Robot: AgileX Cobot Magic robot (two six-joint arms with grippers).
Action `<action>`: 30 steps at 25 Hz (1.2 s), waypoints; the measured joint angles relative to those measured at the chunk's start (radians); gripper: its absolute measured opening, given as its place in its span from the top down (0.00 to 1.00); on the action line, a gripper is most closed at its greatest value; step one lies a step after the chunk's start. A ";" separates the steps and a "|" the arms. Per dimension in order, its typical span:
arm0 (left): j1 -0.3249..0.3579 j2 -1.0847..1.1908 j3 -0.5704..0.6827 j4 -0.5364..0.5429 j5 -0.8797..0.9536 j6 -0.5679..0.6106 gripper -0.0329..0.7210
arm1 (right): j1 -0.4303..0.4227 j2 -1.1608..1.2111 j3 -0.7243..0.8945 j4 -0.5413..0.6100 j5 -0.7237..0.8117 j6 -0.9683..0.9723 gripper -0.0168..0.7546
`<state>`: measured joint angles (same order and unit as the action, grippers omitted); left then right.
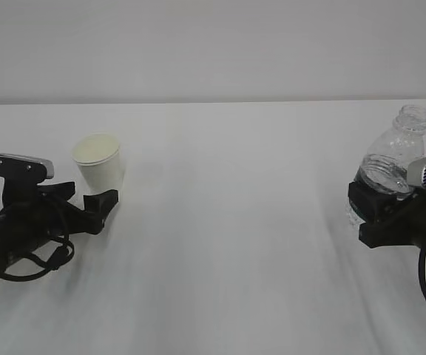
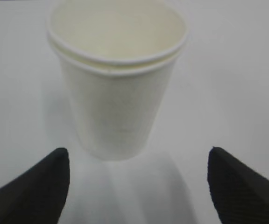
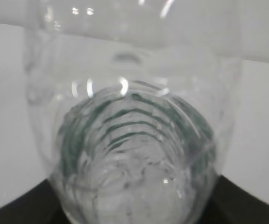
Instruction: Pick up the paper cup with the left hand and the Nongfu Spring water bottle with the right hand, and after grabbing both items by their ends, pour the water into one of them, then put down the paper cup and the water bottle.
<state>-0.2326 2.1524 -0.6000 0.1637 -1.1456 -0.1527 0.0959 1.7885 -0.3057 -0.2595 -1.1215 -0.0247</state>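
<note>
The Nongfu Spring water bottle [image 3: 134, 140] filled the close view, its clear ribbed wall blurred and streaked with green; black parts of the right hand [image 3: 27, 207] showed at both lower corners, pressed against its sides. Water seemingly lay inside; a white table [image 3: 8, 116] spread behind.

Plain white, matte flat table [image 1: 228, 222] filling most of exterior view, back edge meeting pale grey wall [image 1: 213, 44].

Standing upright on it, left side: small white tapered paper cup [image 1: 98, 163] w/ rolled rim & cream inside [image 2: 118, 79]; base flat on surface, faint shadow beside it.

Far right, near table's edge: small clear ribbed plastic bottle [image 1: 390, 159], capless neck up, leaning slightly; base hidden behind black hardware, so contact w/ table can't be told. Clear water [image 3: 130, 186] visible thru its wall, green label tint behind.
</note>
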 joint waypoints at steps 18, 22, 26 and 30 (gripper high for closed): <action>0.000 0.080 -0.171 -0.019 0.000 0.000 0.04 | 0.000 0.000 0.000 -0.001 0.000 0.000 0.45; 0.000 0.081 -0.176 -0.029 0.000 0.000 0.05 | 0.000 0.000 0.000 -0.001 0.000 0.000 0.45; 0.000 0.081 -0.182 -0.044 0.000 0.000 0.05 | 0.000 0.000 0.000 -0.001 0.002 0.000 0.45; 0.000 0.093 -0.203 -0.047 0.000 0.000 0.05 | 0.000 0.000 0.000 -0.001 0.002 0.000 0.45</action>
<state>-0.2326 2.2450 -0.8028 0.1170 -1.1456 -0.1527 0.0959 1.7885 -0.3057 -0.2609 -1.1194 -0.0247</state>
